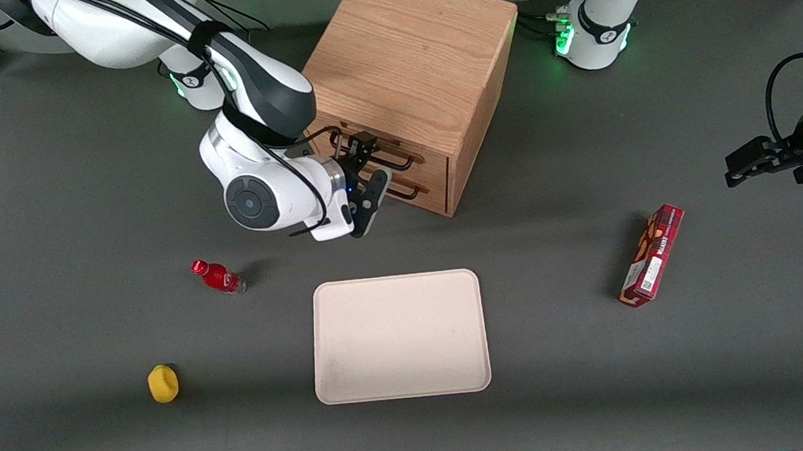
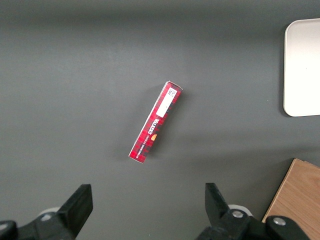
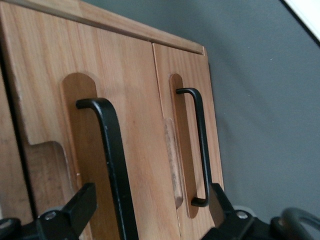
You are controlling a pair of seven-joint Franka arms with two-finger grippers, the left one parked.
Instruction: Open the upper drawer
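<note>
The wooden cabinet [image 1: 409,53] stands at the back of the table with its two drawers facing the front camera. The upper drawer [image 1: 384,143] [image 3: 130,100] sits pushed in, and its black bar handle [image 1: 400,157] [image 3: 112,160] runs across its front. The lower drawer [image 3: 187,70] with its own handle [image 1: 406,191] [image 3: 200,145] lies just beneath. My gripper [image 1: 371,172] [image 3: 147,212] is right in front of the drawers and open. Its fingers [image 3: 75,207] straddle the upper handle without closing on it.
A beige tray [image 1: 399,337] [image 2: 302,65] lies nearer the front camera than the cabinet. A red bottle [image 1: 218,276] and a yellow object [image 1: 163,383] lie toward the working arm's end. A red box [image 1: 652,254] [image 2: 155,122] lies toward the parked arm's end.
</note>
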